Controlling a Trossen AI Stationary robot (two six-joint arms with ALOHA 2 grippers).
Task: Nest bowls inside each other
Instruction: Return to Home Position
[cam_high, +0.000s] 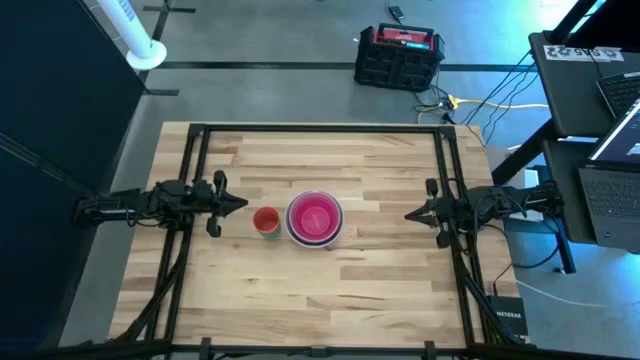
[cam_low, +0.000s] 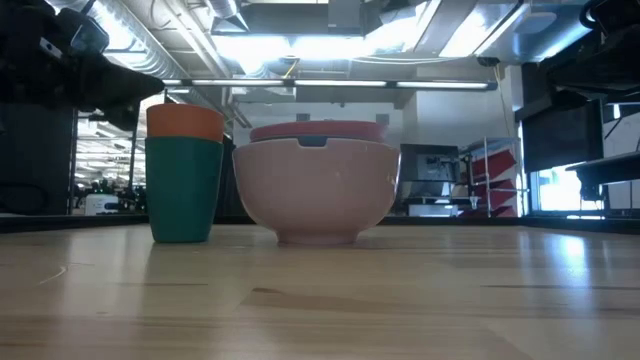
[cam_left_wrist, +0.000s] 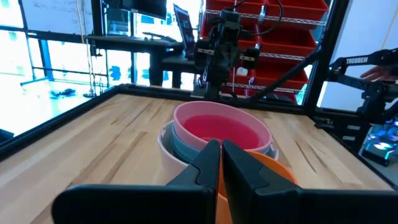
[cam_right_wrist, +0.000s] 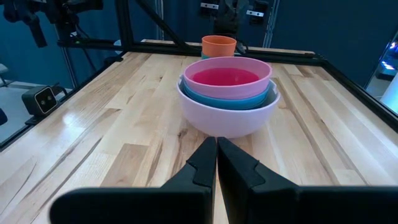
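- High view: the nested bowls (cam_high: 315, 220) sit near the middle of the wooden table (cam_high: 300, 300), with a pale rim outermost and magenta showing inside. The orange cup (cam_high: 265, 220) stands just beside them at their 9 o'clock. On the floor past the table, at about 1 o'clock, is a black crate (cam_high: 399, 58). A laptop (cam_high: 612, 195) lies off the table at 3 o'clock.
- High view, arms: the left gripper (cam_high: 240, 204) lies at the cup's 9 o'clock, apart from it, aimed toward 3 o'clock. The right gripper (cam_high: 410, 213) lies at the bowls' 3 o'clock, well apart, aimed toward 9 o'clock. Both arms stretch out level from the table's sides.
- Low view: the orange cup sits inside a green cup (cam_low: 183, 190), at 9 o'clock of the bowls with a narrow gap between. The outer pale bowl hides most of the others. Only a pink rim and a bit of blue show above it.
- Left wrist view: the fingers (cam_left_wrist: 205, 165) are pressed together on nothing. They partly cover the orange cup's rim, and the bowls stand beyond. Red bins (cam_left_wrist: 273, 25) fill the background.
- Right wrist view: this arm's fingers are clenched too and empty. The bowls stand straight ahead, apart from the tips, layered pale, grey-blue, pink and magenta. The orange cup shows behind them.
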